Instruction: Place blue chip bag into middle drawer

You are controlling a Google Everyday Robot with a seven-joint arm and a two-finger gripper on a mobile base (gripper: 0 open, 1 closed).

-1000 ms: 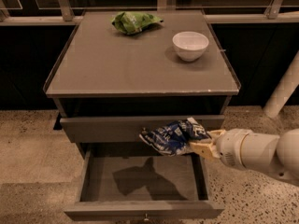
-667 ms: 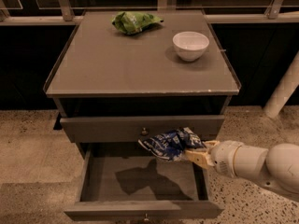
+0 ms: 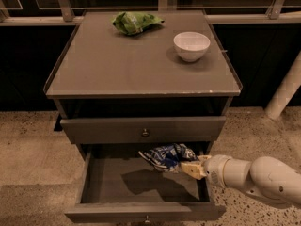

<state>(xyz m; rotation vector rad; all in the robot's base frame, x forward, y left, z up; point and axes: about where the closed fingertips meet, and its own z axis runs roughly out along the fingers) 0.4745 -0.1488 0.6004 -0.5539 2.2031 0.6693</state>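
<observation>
One second on, two-finger gripper [image 3: 190, 167] clamping dark blue foil chip bag [image 3: 164, 157] is dipping over open grey drawer [image 3: 103, 192], bottom centre; release probably nearing.

- The blue chip bag [image 3: 165, 157] is crinkled, glossy foil, gripped by the tan, matt pincer [image 3: 188, 167] above the right of the open drawer [image 3: 117, 212], which is smooth matt grey.
- The tabletop [image 3: 131, 65] is matt grey.
- The white bowl [image 3: 191, 45] is smooth and glossy.
- The green bag [image 3: 134, 21] is shiny foil.
- The ground [image 3: 28, 149] is rough and speckled.
</observation>
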